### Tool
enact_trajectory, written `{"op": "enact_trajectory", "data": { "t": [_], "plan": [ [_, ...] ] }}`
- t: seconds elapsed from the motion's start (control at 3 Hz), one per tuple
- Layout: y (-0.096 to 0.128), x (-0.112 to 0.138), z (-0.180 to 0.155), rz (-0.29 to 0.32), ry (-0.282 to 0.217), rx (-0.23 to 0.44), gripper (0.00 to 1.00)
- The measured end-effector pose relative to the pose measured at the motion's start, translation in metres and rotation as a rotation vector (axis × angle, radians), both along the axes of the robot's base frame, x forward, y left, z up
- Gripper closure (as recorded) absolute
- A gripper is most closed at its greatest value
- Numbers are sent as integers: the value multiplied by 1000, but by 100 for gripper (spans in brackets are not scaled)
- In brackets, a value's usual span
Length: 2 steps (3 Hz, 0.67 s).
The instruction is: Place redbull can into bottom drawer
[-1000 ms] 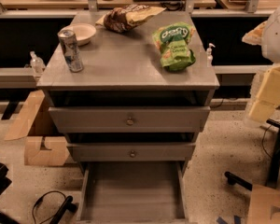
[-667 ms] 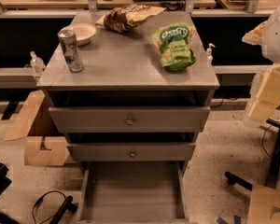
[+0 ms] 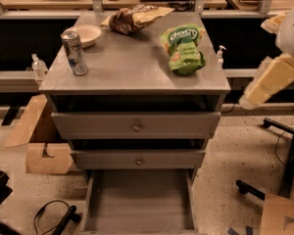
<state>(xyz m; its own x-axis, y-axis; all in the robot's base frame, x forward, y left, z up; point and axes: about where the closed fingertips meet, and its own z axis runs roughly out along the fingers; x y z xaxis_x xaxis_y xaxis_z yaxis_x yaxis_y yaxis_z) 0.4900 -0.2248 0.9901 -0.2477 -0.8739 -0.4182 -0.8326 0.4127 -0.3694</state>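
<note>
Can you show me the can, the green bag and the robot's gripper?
Can [image 3: 74, 53]: camera view, on its blue-and-silver side.
Green bag [image 3: 183, 48]: camera view, middle of its front.
Gripper [image 3: 248, 100]: camera view, its lower tip, right of the cabinet [image 3: 132, 77].

The green bag [image 3: 183, 49] on the bench [image 3: 132, 75] carries big white lettering, too blurred for me to read. The print on the redbull can [image 3: 74, 53] is unreadable too. The robot's hand [image 3: 248, 101] hangs beside the bench's right edge.
</note>
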Motion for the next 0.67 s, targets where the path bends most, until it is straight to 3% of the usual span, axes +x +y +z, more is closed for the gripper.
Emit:
{"op": "enact_trajectory", "data": {
  "t": [0.33, 0.67],
  "plan": [
    [8, 52, 12, -45, -121, 219, 0],
    [58, 115, 59, -18, -292, 513, 0]
  ]
}}
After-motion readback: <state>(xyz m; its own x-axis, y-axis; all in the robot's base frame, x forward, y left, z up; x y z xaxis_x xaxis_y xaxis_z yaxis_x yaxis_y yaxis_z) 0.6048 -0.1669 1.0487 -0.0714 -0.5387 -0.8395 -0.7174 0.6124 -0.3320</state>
